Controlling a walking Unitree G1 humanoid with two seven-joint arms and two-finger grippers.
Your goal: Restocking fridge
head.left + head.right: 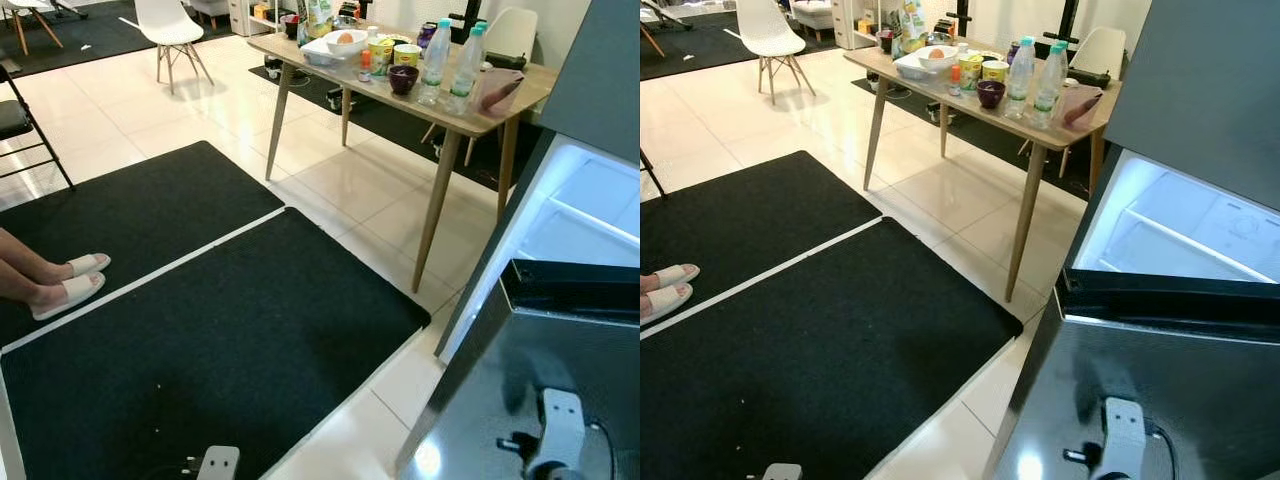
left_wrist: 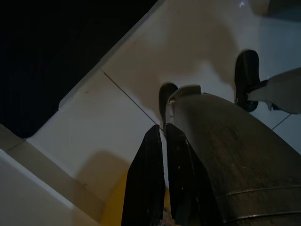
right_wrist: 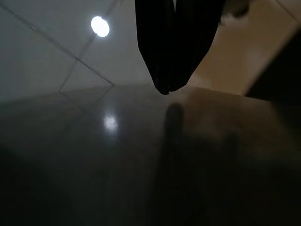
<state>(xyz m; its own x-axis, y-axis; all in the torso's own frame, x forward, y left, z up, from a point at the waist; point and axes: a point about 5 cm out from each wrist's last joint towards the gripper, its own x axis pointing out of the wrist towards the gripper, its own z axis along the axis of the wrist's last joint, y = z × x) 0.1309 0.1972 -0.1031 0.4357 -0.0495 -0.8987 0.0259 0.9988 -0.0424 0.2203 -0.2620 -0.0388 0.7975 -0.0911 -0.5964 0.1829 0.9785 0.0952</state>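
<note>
The fridge (image 1: 1180, 230) is seen at the near right with its door swung open; the lit white interior (image 1: 1160, 225) with a shelf is shown behind the dark steel door (image 1: 1140, 370). To the far left of it a wooden table (image 1: 500, 118) is set on the tiled floor (image 1: 330, 180), and two water bottles (image 1: 434, 62), a dark bowl (image 1: 403, 78), yellow cups (image 1: 381, 50) and a white bowl holding an orange item (image 1: 345, 40) are laid on it. A black mat (image 1: 210, 330) is spread across the near floor, and a person's feet in white slippers (image 1: 70, 280) rest at its left edge. A white chair (image 1: 170, 30) stands far left.

The left gripper (image 2: 162, 134) is held over the floor beside the robot's leg (image 2: 225, 155), its jaws drawn nearly together, with nothing held. The right gripper (image 3: 168, 87) hangs over the glossy door, its fingers closed together and empty.
</note>
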